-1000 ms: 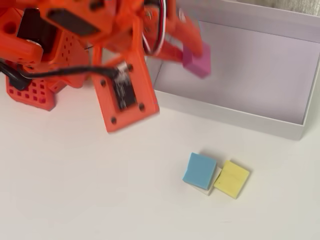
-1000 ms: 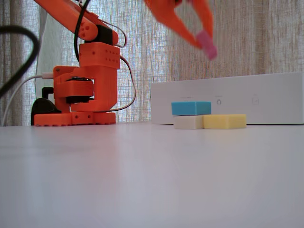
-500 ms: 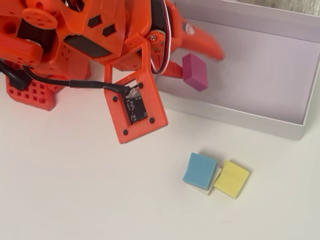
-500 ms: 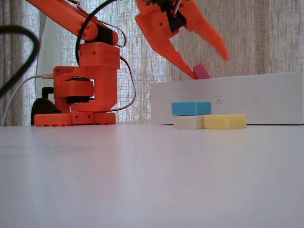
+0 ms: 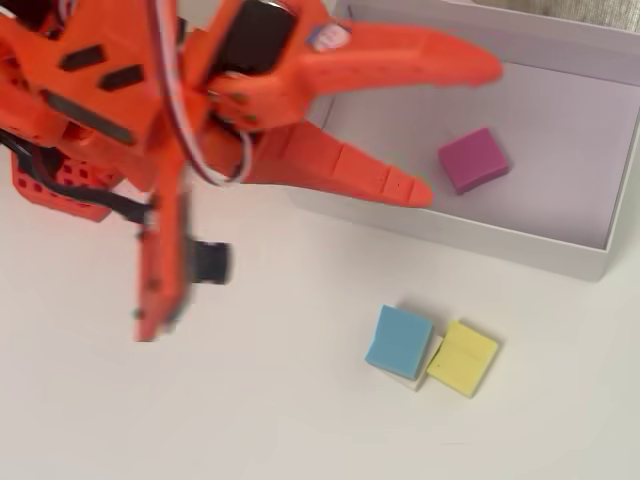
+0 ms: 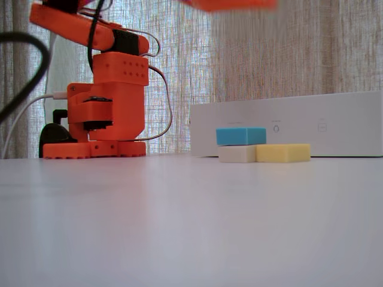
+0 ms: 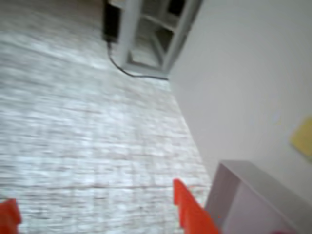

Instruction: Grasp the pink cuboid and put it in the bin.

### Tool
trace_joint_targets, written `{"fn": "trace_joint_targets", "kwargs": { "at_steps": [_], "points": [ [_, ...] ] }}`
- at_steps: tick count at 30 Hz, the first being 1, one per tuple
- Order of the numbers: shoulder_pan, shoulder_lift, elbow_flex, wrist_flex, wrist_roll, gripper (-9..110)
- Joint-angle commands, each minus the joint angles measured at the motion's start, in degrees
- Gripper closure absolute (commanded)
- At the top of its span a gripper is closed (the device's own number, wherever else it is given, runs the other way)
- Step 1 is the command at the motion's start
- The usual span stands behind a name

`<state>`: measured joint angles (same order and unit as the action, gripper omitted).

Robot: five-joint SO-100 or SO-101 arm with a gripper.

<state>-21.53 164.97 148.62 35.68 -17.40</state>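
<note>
The pink cuboid [image 5: 473,160] lies flat on the floor of the white bin [image 5: 450,238], apart from the gripper. In the overhead view my orange gripper [image 5: 460,131] hangs above the bin's left part, open and holding nothing, and the cuboid shows just below the gap between its fingers. The fixed view shows only a blurred orange piece of the gripper [image 6: 227,3] at the top edge, and the bin's front wall [image 6: 335,122] hides the cuboid. In the wrist view two orange fingertips [image 7: 187,209] stand far apart with the bin's corner [image 7: 243,195] to the right of them.
A light blue block [image 5: 399,340] rests on a white block, with a yellow block [image 5: 462,357] beside them, on the table in front of the bin. The arm's orange base [image 6: 108,113] and its cables stand to the left in the fixed view.
The gripper opened and let go of the pink cuboid, which dropped into the bin. The gripper then rose almost out of the fixed view.
</note>
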Motion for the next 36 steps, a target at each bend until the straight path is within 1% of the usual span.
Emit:
{"fn": "trace_joint_targets", "kwargs": {
  "at_steps": [1, 4, 6, 11, 17, 21, 24, 26, 28, 30, 32, 34, 36],
  "points": [
    [7.65, 7.47, 0.35, -6.77, 2.02, 59],
    [14.85, 13.18, 3.87, -11.07, 6.42, 59],
    [18.46, 17.93, 6.86, -10.55, 9.14, 59],
    [24.52, 24.61, 12.83, 4.31, 17.84, 59],
    [26.28, 24.61, 15.64, 22.5, 17.84, 59],
    [25.4, 24.61, 18.11, 29.0, 16.17, 61],
    [25.4, 24.61, 18.98, 33.05, 15.21, 68],
    [25.05, 24.61, 19.25, 35.51, 14.94, 77],
    [24.7, 24.61, 20.04, 37.88, 14.59, 82],
    [24.35, 24.61, 20.57, 38.58, 14.33, 91],
    [24.35, 24.61, 20.57, 38.67, 14.24, 95],
    [24.17, 24.61, 20.57, 38.67, 14.15, 108],
    [24.08, 24.61, 20.57, 38.67, 14.15, 110]
  ]
}}
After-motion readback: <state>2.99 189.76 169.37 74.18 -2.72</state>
